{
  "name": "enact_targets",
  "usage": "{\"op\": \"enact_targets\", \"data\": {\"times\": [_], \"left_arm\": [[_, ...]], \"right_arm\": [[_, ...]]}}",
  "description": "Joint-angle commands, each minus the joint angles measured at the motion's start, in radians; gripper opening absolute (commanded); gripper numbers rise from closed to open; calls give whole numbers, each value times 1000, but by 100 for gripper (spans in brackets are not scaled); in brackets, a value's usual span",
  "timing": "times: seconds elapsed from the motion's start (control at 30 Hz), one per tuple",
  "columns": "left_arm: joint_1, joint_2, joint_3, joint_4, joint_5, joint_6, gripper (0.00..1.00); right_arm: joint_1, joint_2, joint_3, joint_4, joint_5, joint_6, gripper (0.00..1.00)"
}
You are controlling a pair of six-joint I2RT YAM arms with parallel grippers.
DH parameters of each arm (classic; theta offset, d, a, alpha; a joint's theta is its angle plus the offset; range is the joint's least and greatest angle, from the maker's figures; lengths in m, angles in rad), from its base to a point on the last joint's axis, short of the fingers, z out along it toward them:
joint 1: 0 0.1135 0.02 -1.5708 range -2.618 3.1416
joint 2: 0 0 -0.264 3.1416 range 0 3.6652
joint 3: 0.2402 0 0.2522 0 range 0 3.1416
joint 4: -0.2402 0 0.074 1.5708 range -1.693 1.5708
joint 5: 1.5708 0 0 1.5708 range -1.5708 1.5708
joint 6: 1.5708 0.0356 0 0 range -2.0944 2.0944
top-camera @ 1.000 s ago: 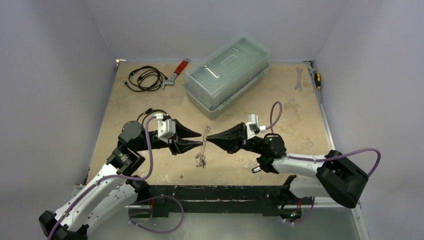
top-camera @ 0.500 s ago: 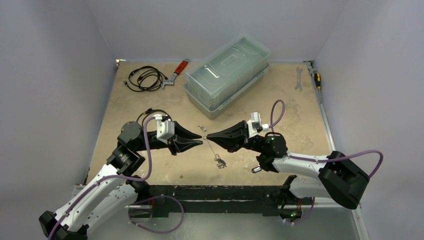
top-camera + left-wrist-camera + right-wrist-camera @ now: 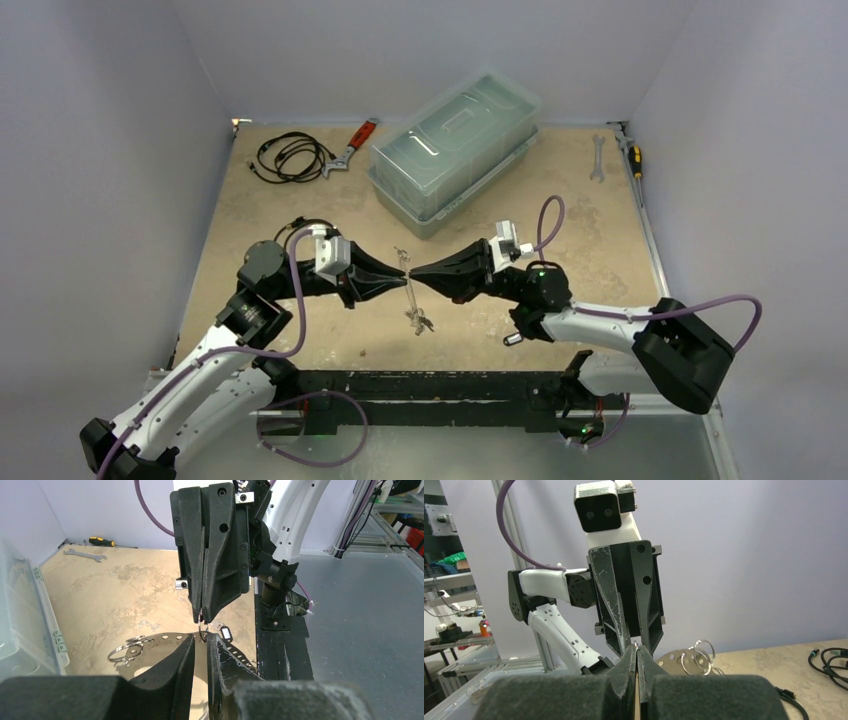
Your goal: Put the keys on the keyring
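We see the two arms meeting tip to tip just toward 6 o'clock from the middle of the table (image 3: 260, 230). The left gripper (image 3: 400, 277) points to 3 o'clock and the right gripper (image 3: 414, 272) to 9 o'clock, their tips all but touching. Between them hangs the keyring (image 3: 411, 298), which from above we read only as a thin pale line running toward 6 o'clock. At its low end sit the keys (image 3: 421, 322), a small bunch apart from both grippers; we cannot tell whether it touches the table.

The right gripper's fingers are pressed together on the wire of the keyring. The left gripper's fingers stand a sliver apart, closing on the same wire from the other side. Below the tips we see a perforated metal disc (image 3: 155, 642) with wire loops; what it hangs from is unclear.

A clear lidded bin (image 3: 455, 150) sits at 12 o'clock on the table. A black cable (image 3: 290, 155) and a red-handled tool (image 3: 352, 147) lie at 11 o'clock, a spanner (image 3: 598, 157) and a screwdriver (image 3: 634, 157) at 1 o'clock.
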Motion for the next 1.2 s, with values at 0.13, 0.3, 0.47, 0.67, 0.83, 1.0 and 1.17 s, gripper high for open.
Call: {"op": "enact_targets", "data": {"times": [0.13,0.3,0.47,0.67,0.83,1.0,1.17], "left_arm": [[9,11,-4,50,21,-21,13],[11,9,-3,52,21,-24,13],[14,14,1,47,28,-23,0],[17,6,15,-16,-27,20,0],[21,19,41,-76,-66,54,0],[25,19,48,-108,-117,73,0],[27,24,51,-131,-170,86,0]], "right_arm": [[14,15,60,366,-18,14,0],[19,31,65,366,-23,15,0],[26,43,71,367,-28,14,0],[26,45,71,366,-25,14,0],[26,37,56,353,-2,27,53],[25,-28,0,269,47,-48,80],[25,-181,-58,-62,144,-200,84]]}}
